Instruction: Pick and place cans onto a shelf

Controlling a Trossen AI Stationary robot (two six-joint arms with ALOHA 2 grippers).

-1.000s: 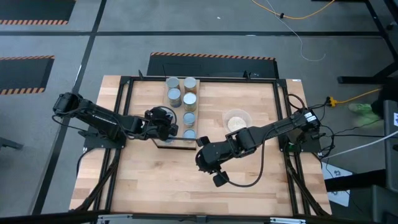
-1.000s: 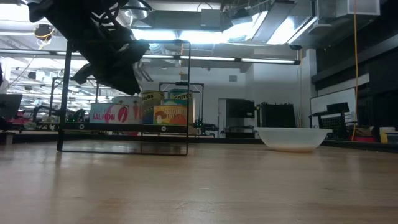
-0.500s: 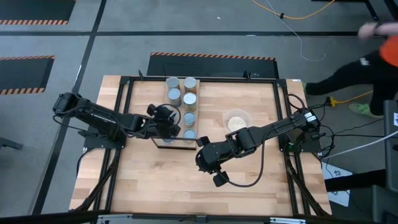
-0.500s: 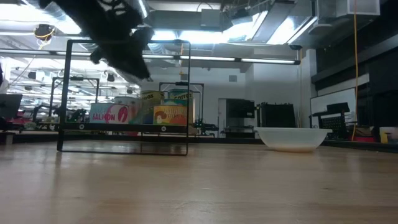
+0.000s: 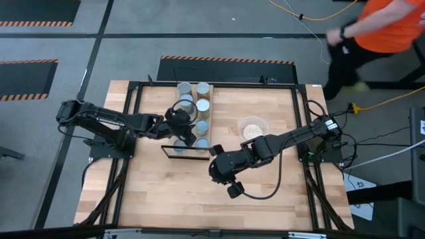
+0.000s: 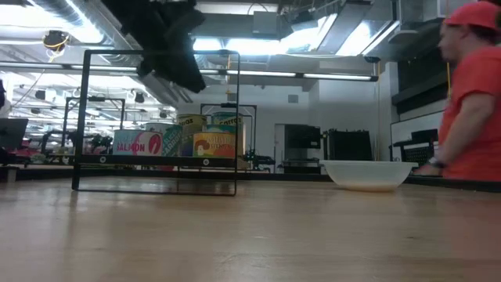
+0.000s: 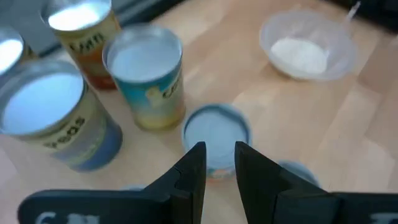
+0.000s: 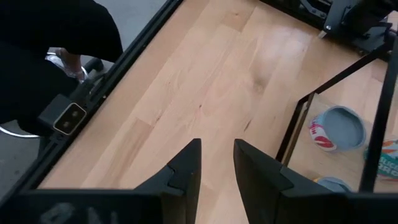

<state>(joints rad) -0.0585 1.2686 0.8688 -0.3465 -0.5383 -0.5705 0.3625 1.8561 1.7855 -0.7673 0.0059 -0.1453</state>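
Two arms (image 5: 106,126) are reaching over one worktop (image 5: 265,192). One shelf (image 5: 186,157), one clear bowl (image 5: 253,127) and at least six cans (image 5: 203,88) are showing there. One person (image 5: 378,26) is showing beyond it.

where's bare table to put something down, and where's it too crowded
Free: the tabletop nearest the camera, below the shelf frame and beside the right hand, and the strip right of the bowl. Crowded: the row of cans, with the left hand over it.
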